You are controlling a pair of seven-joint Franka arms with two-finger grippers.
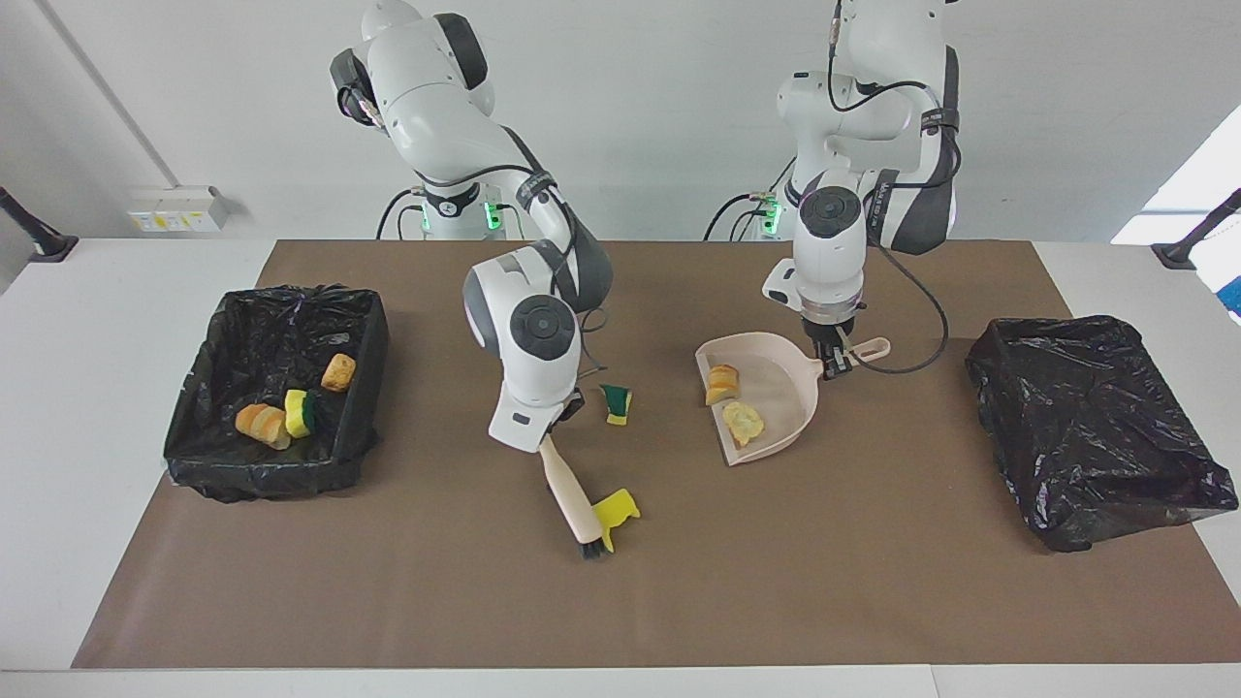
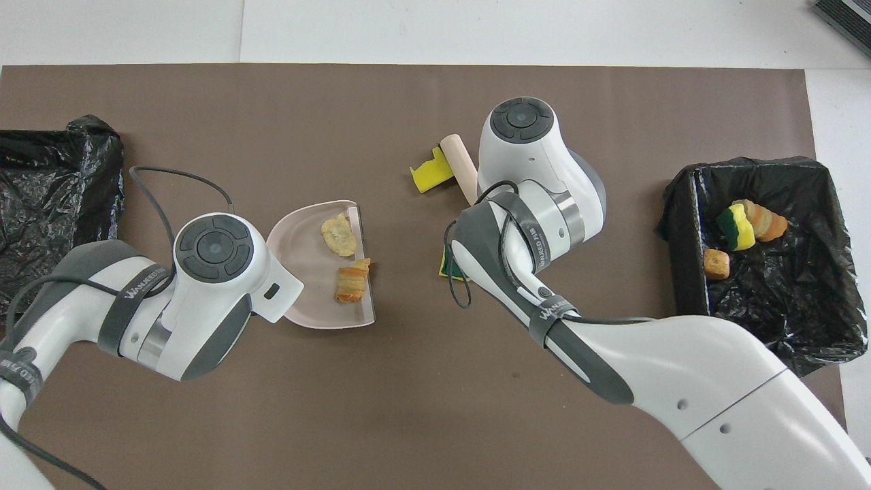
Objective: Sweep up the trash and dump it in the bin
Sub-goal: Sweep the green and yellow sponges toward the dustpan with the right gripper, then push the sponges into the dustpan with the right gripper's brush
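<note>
1. Beige brush (image 1: 572, 494) in the right gripper (image 1: 556, 425), fingers clamped on the handle's top, slants down to the brown mat (image 1: 679, 601) with its black bristles low and farthest from the robots.
2. Touching the bristle end, on the side toward the left arm's end of the table, lies a yellow sponge scrap (image 1: 618, 510); the brush's long axis runs away from the robots, so a sideways stroke would likely push the scrap toward the dustpan (image 1: 776, 427).
3. Left gripper (image 1: 834, 366), fingers pinched on the dustpan's handle, holds the pan on the mat, mouth facing the brush; two bread-like chunks (image 1: 729, 402) sit inside.
4. A green-and-yellow sponge wedge (image 1: 616, 402) lies between brush and pan, nearer the robots than the yellow scrap.
5. Three scraps (image 1: 291, 402) rest in the black-lined bin (image 1: 194, 456) at the right arm's end.
</note>
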